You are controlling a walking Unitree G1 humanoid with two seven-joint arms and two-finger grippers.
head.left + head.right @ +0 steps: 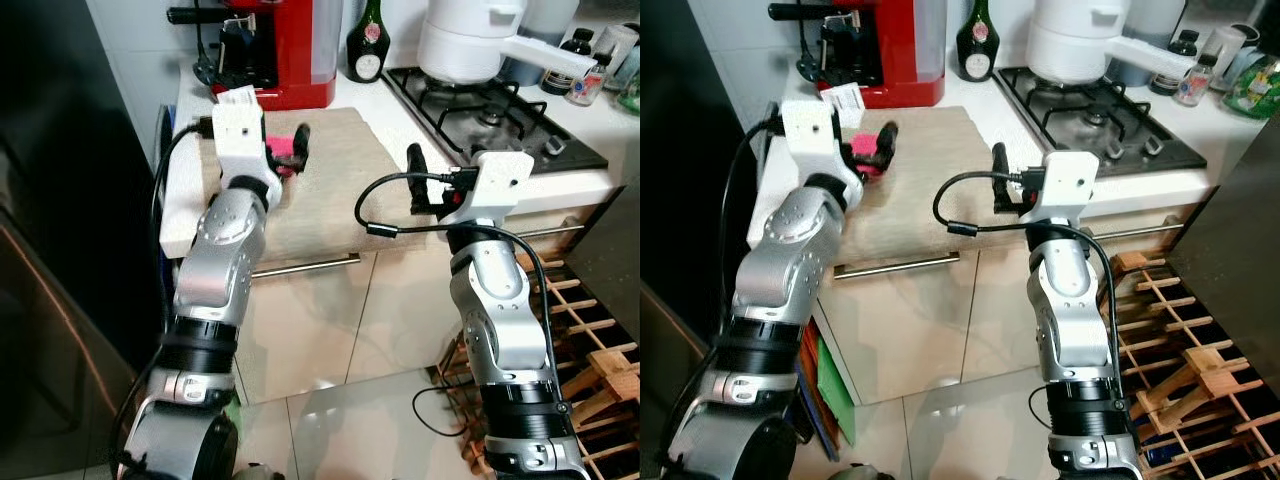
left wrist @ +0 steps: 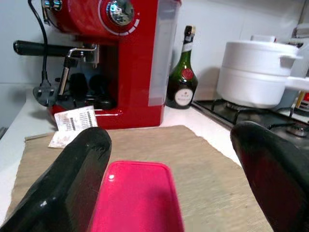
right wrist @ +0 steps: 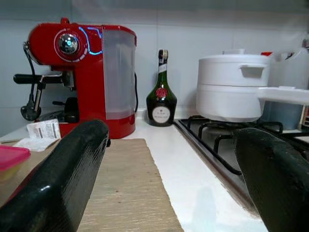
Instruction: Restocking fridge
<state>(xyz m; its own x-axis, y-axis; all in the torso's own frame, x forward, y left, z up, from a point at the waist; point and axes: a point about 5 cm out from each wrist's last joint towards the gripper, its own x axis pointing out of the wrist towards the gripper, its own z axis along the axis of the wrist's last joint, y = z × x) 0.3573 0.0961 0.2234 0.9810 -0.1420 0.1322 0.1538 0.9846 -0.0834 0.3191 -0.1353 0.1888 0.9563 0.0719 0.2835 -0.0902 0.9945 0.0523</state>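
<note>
Two black fingers of the left gripper [image 2: 169, 183] spread wide, pink container [image 2: 137, 198] lying between them on the mat [image 2: 203, 169].

I'm looking at a home kitchen: red espresso machine [image 1: 275, 45] & dark green bottle [image 1: 368, 40] on the white table [image 1: 400, 120], gas hob [image 1: 490, 120] w/ a white pot [image 1: 465, 40], cabinet fronts [image 1: 310, 320] below, wooden wine rack [image 1: 590, 350] on the floor.

We find the container [image 1: 866, 146] on the mat [image 1: 930, 170], the espresso machine [image 1: 885, 45] behind it, the hob [image 1: 1095, 125] to the right.
</note>
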